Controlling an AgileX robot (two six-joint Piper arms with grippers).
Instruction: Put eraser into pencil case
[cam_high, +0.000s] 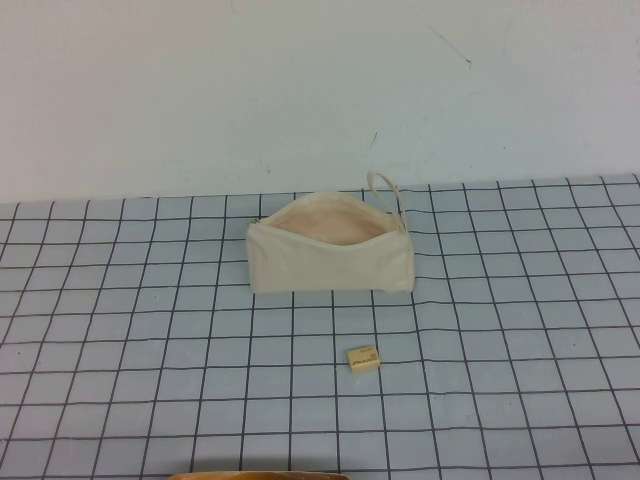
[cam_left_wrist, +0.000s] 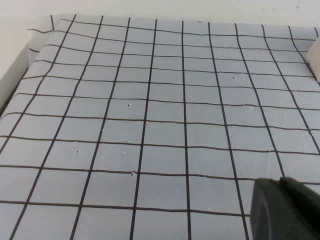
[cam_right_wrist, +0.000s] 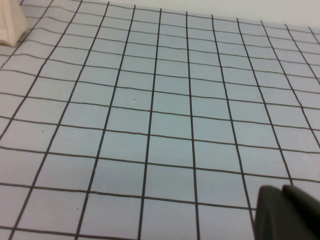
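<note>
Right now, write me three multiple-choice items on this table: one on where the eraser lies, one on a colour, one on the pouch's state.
1. Where does the eraser lie?
A. Inside the pencil case
B. On the grid mat, nearer the robot than the pencil case, apart from it
C. On top of the loop strap

2. What colour is the pencil case outside?
A. Cream-white
B. Dark blue
C. Red

3. In what state is the pencil case?
A. Zipped shut
B. Folded flat
C. Mouth open, peach lining showing

Key: 1 B, the high view shows bare grid squares between eraser and pouch. 2 A, its fabric is cream-white against the grey-blue grid mat. 3 C, the lining shows through the gaping top.

Each wrist view shows only a dark part of its own gripper, left gripper and right gripper, above the mat, and an edge of the pencil case.
</note>
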